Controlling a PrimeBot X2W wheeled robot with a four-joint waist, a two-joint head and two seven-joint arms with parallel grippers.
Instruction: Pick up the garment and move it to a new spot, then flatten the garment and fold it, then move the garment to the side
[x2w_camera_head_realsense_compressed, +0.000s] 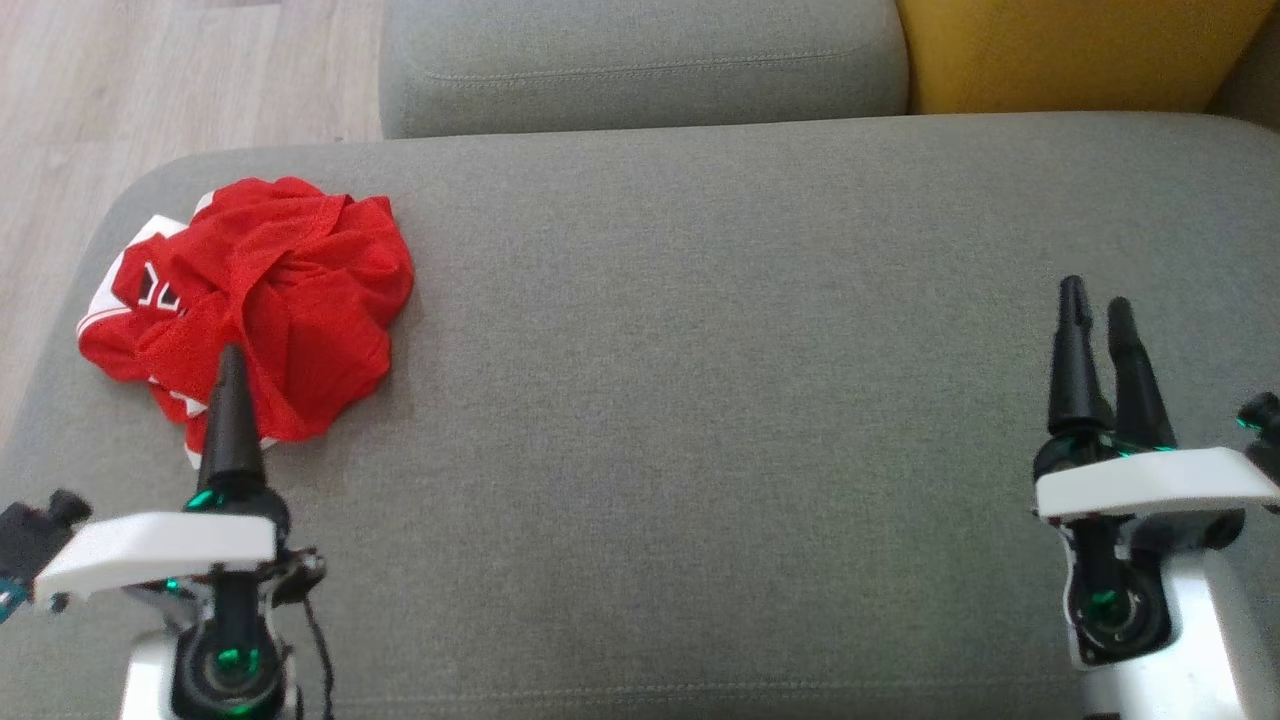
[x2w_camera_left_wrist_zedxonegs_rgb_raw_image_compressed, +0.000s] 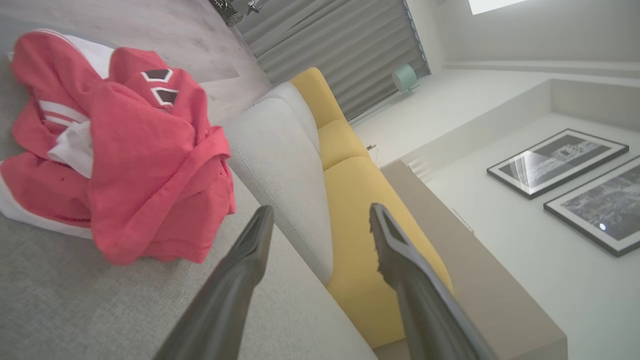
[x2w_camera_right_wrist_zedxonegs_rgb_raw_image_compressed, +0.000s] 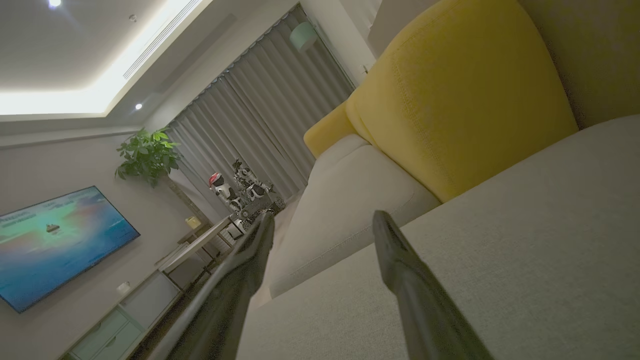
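Two robot arms with long dark fingers reach out over a grey sofa seat (x2w_camera_head_realsense_compressed: 700, 380).

The left tool (x2w_camera_left_wrist_zedxonegs_rgb_raw_image_compressed: 321, 210) hovers low over the left end of the seat. Its two fingers are spread wide, with nothing between them. Just ahead of its fingertips, and a little to their left in the left wrist view, lies the garment (x2w_camera_head_realsense_compressed: 270, 290). It is a crumpled red top with white stripes, white trim and dark chevron marks, heaped in a loose mound near the seat's rounded left corner. In the head view the tool's tip stands in front of the near edge of the heap. The left wrist view shows both fingers apart from the cloth.

The right tool (x2w_camera_head_realsense_compressed: 1095, 296) hangs over the right end of the seat, fingers pointing away from the robot. They too are spread and grip nothing. The garment is well apart from this tool, far off to its left across the seat.

Beyond both tools, along the seat's far edge, stands a grey back cushion (x2w_camera_head_realsense_compressed: 640, 60), ahead of the space between them. Beside it, ahead of the right tool, is a yellow cushion (x2w_camera_head_realsense_compressed: 1060, 50). Ahead and to the left of the left tool, past the sofa's corner, is pale wooden floor (x2w_camera_head_realsense_compressed: 150, 80).

Farther off, the left wrist view shows a grey pleated curtain (x2w_camera_left_wrist_zedxonegs_rgb_raw_image_compressed: 340, 40) and two framed pictures (x2w_camera_left_wrist_zedxonegs_rgb_raw_image_compressed: 555, 160) on a pale wall. Far beyond the right tool's fingers, the right wrist view shows a leafy plant (x2w_camera_right_wrist_zedxonegs_rgb_raw_image_compressed: 147, 155) beside the curtain and a lit television (x2w_camera_right_wrist_zedxonegs_rgb_raw_image_compressed: 55, 240) on the wall.
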